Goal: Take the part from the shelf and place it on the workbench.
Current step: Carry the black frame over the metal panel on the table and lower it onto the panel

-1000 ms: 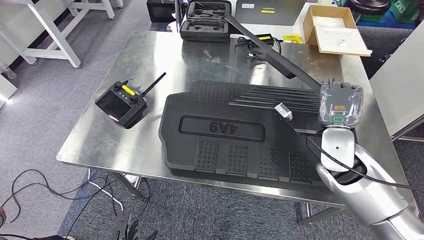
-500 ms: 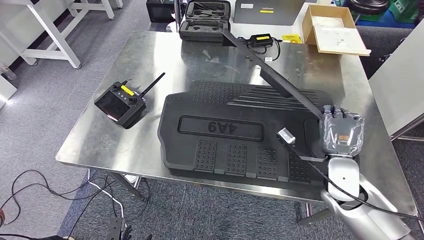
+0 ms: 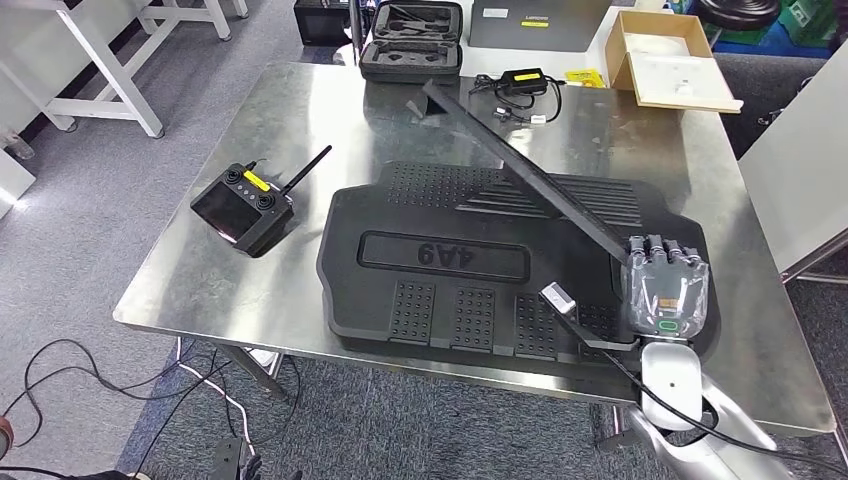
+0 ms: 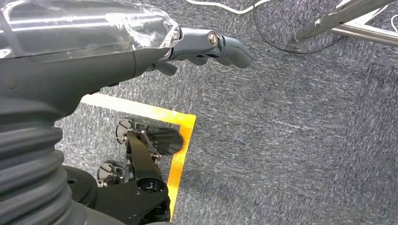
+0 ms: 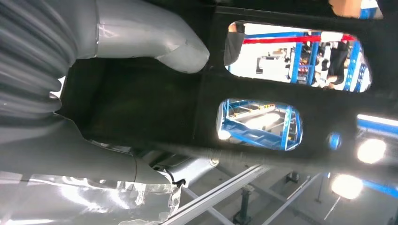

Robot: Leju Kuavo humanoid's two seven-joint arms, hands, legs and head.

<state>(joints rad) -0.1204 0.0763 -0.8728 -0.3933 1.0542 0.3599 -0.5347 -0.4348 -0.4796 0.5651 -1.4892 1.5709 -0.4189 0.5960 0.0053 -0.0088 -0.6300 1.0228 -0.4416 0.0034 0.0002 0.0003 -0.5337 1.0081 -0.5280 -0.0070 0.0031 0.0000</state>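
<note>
right hand (image 3: 667, 290) grips near end of long black panel part (image 3: 520, 165), thumb (image 5: 159, 44) pressed on its face. part tilted, far end touching steel workbench (image 3: 230, 300) near black case (image 3: 411, 40), span above ribbed black mat (image 3: 450, 260). left hand (image 4: 206, 44) hangs over carpet, fingers extended, holding nothing. remote controller (image 3: 243, 207) on bench, left of mat.

part (image 3: 520, 170): black | workbench (image 3: 220, 300): bare silver steel | remote controller (image 3: 243, 207): black, yellow strip | carpet (image 3: 90, 180): grey
</note>
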